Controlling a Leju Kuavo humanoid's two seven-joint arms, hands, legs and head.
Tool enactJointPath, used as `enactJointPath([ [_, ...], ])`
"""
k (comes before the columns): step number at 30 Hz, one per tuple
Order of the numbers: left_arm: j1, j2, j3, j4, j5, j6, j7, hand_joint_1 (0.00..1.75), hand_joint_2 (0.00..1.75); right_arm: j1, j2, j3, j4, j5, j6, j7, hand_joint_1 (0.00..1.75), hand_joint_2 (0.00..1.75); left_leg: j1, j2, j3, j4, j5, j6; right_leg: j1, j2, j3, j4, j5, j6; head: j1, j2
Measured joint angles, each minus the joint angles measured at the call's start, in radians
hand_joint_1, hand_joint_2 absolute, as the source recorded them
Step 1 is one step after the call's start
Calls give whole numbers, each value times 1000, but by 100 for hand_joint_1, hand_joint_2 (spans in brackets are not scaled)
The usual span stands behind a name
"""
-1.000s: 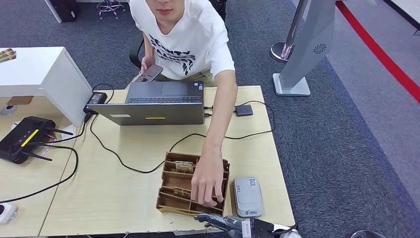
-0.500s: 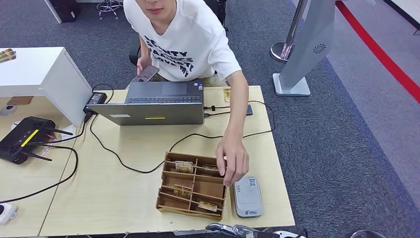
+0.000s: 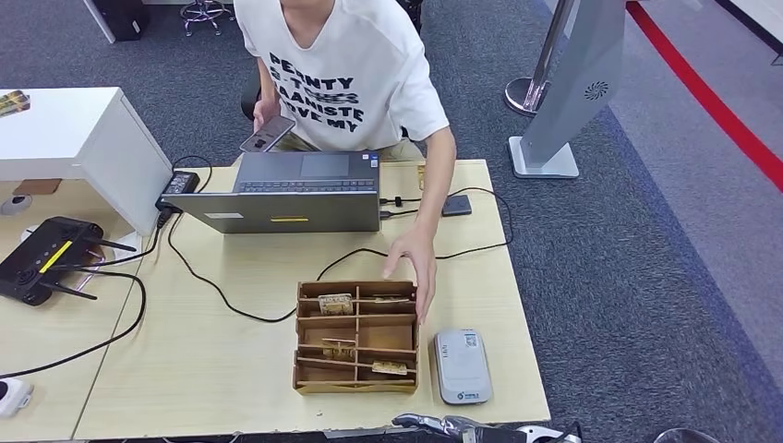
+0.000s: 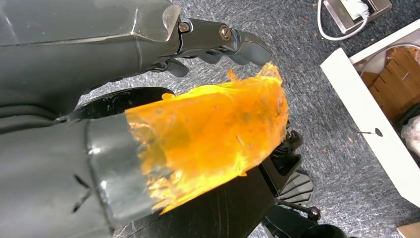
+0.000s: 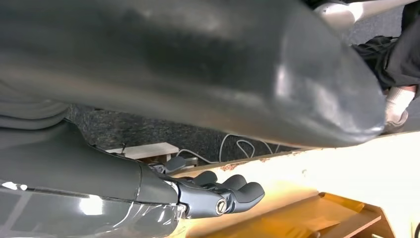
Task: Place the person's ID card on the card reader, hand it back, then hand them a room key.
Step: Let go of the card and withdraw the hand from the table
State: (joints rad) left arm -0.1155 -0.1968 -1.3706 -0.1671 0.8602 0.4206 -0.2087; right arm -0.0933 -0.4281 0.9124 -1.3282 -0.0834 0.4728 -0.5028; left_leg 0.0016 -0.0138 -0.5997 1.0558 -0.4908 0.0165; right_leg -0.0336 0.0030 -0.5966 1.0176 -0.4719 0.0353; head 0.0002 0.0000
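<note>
we see the wooden tray (image 3: pixel 356 336) near the front edge of the table (image 3: pixel 231 351), the card reader (image 3: pixel 461 365) just beside it; a person's hand (image 3: pixel 412 263) touches the tray's far rim; our right hand (image 3: pixel 441 426) is at the front edge, holding nothing; our left hand (image 4: pixel 218 42) holds nothing, fingers apart.

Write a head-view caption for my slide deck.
Person's hand rests on the wooden card tray beside the grey card reader.
</note>
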Motion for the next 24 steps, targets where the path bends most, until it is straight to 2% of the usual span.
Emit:
enactJointPath([
  [10, 0, -1, 0, 0, 5, 3, -1, 0, 0, 4, 0, 0, -13, -18, -18, -3, 0, 0, 0, 0, 0, 0, 0, 0, 0, 0, 0, 0, 0, 0, 0, 0],
  [16, 0, -1, 0, 0, 6, 2, -2, 0, 0, 5, -1, -1, -43, -64, 49, -47, 0, 0, 0, 0, 0, 0, 0, 0, 0, 0, 0, 0, 0, 0, 0, 0],
  [24, -2, -4, 0, 0, 15, 2, -7, 0, 0, 10, 10, -17, -118, -179, 192, -96, 0, 0, 0, 0, 0, 0, 0, 0, 0, 0, 0, 0, 0, 0, 0, 0],
])
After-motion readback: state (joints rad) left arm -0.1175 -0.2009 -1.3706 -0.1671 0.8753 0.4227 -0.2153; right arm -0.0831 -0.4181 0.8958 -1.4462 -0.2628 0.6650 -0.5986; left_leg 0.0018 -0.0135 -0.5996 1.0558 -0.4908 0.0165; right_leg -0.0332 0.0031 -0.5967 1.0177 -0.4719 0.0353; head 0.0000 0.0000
